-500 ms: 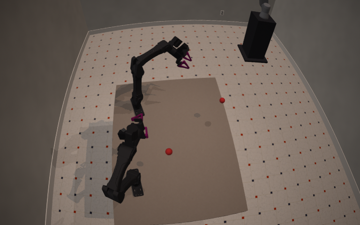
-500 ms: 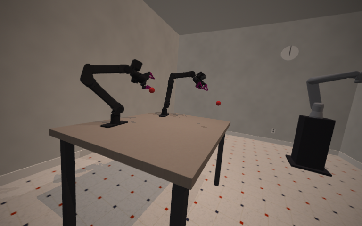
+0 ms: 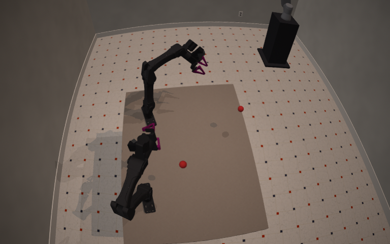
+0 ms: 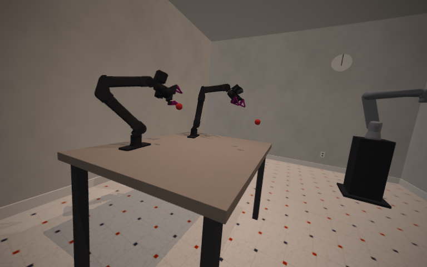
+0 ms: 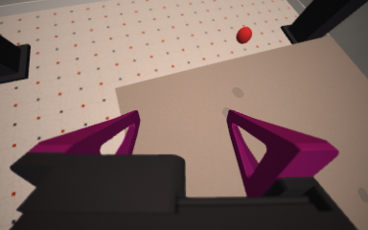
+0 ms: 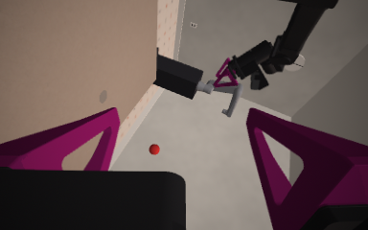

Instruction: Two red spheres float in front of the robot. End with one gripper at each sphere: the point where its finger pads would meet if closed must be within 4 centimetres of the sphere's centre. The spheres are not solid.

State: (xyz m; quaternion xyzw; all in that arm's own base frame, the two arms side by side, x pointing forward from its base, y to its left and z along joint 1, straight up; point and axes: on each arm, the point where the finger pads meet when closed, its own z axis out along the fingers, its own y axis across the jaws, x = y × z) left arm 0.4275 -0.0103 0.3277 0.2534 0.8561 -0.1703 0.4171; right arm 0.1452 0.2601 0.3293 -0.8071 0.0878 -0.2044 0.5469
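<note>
Two small red spheres float above the brown table. The near sphere (image 3: 183, 164) hangs over the table's middle and shows in the exterior view (image 4: 179, 106) just beside the right gripper's lower finger. The far sphere (image 3: 240, 108) hangs at the table's edge, also seen in the exterior view (image 4: 257, 122). My right gripper (image 3: 155, 135) (image 4: 176, 95) is open and empty; its wrist view (image 6: 182, 115) shows only the far sphere (image 6: 153, 149). My left gripper (image 3: 202, 68) (image 4: 241, 103) is open and empty, high up, with the far sphere ahead and below it in its wrist view (image 5: 244, 34).
The brown table (image 3: 187, 160) carries both arm bases. A black pedestal (image 3: 277, 40) with a grey arm stands on the floor beyond the table, well away from both grippers. Both arms hang in the air, apart from each other.
</note>
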